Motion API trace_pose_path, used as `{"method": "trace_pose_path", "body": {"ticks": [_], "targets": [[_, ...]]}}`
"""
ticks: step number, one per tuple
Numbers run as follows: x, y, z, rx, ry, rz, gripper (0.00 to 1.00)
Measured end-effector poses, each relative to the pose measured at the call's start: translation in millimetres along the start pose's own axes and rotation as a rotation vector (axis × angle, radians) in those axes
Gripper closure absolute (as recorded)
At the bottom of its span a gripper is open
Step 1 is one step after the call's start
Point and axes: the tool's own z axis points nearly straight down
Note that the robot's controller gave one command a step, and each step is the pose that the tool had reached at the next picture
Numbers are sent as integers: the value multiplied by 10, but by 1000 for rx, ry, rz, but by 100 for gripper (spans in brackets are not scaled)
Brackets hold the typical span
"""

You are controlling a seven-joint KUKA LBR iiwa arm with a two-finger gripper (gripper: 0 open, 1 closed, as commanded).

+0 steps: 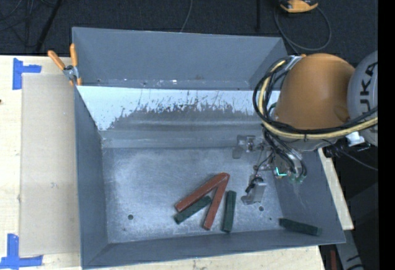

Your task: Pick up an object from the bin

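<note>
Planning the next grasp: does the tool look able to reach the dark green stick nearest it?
Probably yes: the dark green stick lies uncovered just beside the tool, with nothing between them; a reddish stick crowds its far side.

In grey bin [179, 65], hand [250, 169] beside red and dark sticks [202, 192]

A rounded orange-brown cover [311, 91] caps the wrist, ringed by looped black and pale-yellow cables [264, 105]. Beside it the arm's pale grey link [365, 87] bears dark lettering. The tool [252, 170] looks like bare grey metal.
</note>
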Motion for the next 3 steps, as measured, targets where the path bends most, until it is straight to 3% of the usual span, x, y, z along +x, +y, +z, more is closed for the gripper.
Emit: {"method": "trace_pose_path", "body": {"ticks": [1, 2, 3], "targets": [[-43, 527, 1140, -1, 0, -124, 0], [42, 705, 1473, 1, -5, -227, 0], [32, 708, 1442, 0, -7, -225, 100]]}}
